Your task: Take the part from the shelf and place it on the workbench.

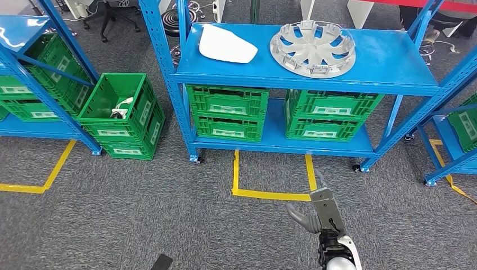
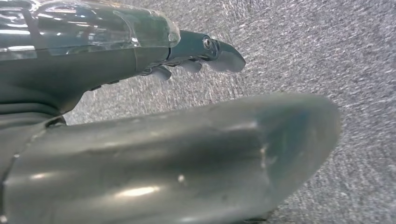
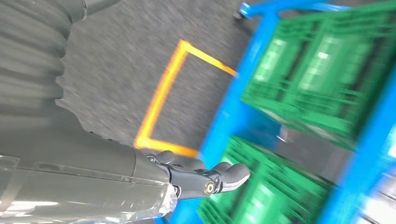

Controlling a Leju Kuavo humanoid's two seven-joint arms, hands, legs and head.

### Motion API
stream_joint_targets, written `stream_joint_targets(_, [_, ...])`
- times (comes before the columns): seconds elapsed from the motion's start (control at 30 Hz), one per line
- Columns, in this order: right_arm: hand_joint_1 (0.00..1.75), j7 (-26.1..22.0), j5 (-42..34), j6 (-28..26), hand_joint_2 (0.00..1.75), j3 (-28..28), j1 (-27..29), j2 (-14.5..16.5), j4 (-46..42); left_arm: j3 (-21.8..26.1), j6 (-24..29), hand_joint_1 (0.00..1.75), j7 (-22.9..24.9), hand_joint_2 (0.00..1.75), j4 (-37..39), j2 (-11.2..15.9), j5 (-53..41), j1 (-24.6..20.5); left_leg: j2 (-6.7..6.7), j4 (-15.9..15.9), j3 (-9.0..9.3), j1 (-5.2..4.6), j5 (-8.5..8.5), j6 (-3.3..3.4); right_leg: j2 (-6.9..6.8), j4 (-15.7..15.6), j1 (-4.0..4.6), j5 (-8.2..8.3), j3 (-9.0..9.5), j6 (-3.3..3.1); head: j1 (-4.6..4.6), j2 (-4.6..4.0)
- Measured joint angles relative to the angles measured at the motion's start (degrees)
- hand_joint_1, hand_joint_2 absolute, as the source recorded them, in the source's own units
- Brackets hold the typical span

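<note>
Two parts lie on the top board of the blue shelf (image 1: 394, 62): a white curved shell (image 1: 226, 44) on its left half and a silver wheel cover (image 1: 313, 48) on its right half. My right hand (image 1: 318, 211) hangs low over the grey carpet in front of the shelf, well short of both parts. It holds nothing and its fingers (image 3: 205, 175) are loosely spread, pointing toward the green crates. My left hand (image 2: 196, 51) is down over bare carpet with its fingers stretched out and nothing in it.
Green crates (image 1: 228, 112) (image 1: 329, 115) fill the shelf's lower board. Two stacked green crates (image 1: 121, 115) stand on the floor to the left, beside another blue shelf (image 1: 34, 67). A third shelf (image 1: 455, 135) is at the right. Yellow tape (image 1: 270, 194) marks the carpet.
</note>
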Motion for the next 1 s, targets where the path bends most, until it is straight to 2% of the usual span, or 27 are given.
stream_joint_targets(0.23, [0.00,-4.4,8.7,-3.2,1.75,-1.8,3.2,3.1,-9.2,3.3,-0.6,0.00,-2.5,0.00,0.5,-0.3,0.2,-0.6,-0.11,0.0,-0.01,0.00,0.00,0.00,-0.03,0.0,0.00,-0.01,0.00,0.00,0.00,0.00])
stream_joint_targets(0.7, [0.00,-19.0,22.4,-10.1,1.75,-5.2,10.9,12.4,-26.6,10.3,-2.6,0.00,-9.1,0.00,1.6,-0.5,-1.9,-1.7,-0.27,0.2,-0.08,-0.20,-0.11,0.16,-0.14,-0.1,-0.13,0.08,0.02,0.14,-0.03,0.00])
stream_joint_targets(0.8, [0.00,-20.6,24.5,-12.0,1.75,-5.3,12.0,13.9,-29.5,11.8,-2.2,0.00,-10.5,0.00,2.0,-0.4,-4.2,-1.7,-0.24,0.2,-0.14,-0.46,-0.22,0.48,-0.17,-0.2,-0.39,0.22,0.03,0.45,-0.08,0.00])
stream_joint_targets(0.9, [0.00,-19.1,23.5,-13.3,1.75,-5.3,11.9,14.3,-30.9,13.1,-1.1,0.00,-10.2,0.00,2.3,-0.4,-6.5,-1.7,-0.38,-0.4,0.00,-0.32,-0.11,1.27,0.14,0.6,-0.62,0.90,-0.03,1.14,-0.27,0.00])
stream_joint_targets(0.97, [0.00,-17.4,20.9,-13.6,1.75,-5.2,11.5,14.0,-31.0,13.7,-0.7,0.00,-9.6,0.00,2.5,-0.4,-7.3,-1.7,-0.69,-1.0,0.72,0.12,-0.32,1.90,1.51,3.5,-0.75,0.14,-1.31,1.47,-0.18,-0.01])
stream_joint_targets(1.0, [0.00,-16.6,19.4,-13.6,1.75,-5.1,11.3,13.8,-30.9,14.0,-0.5,0.00,-9.3,0.00,2.5,-0.4,-7.6,-1.7,-0.84,-1.2,1.07,0.22,-0.49,2.13,2.35,6.3,-0.80,-0.99,-2.86,1.59,-0.02,-0.01])
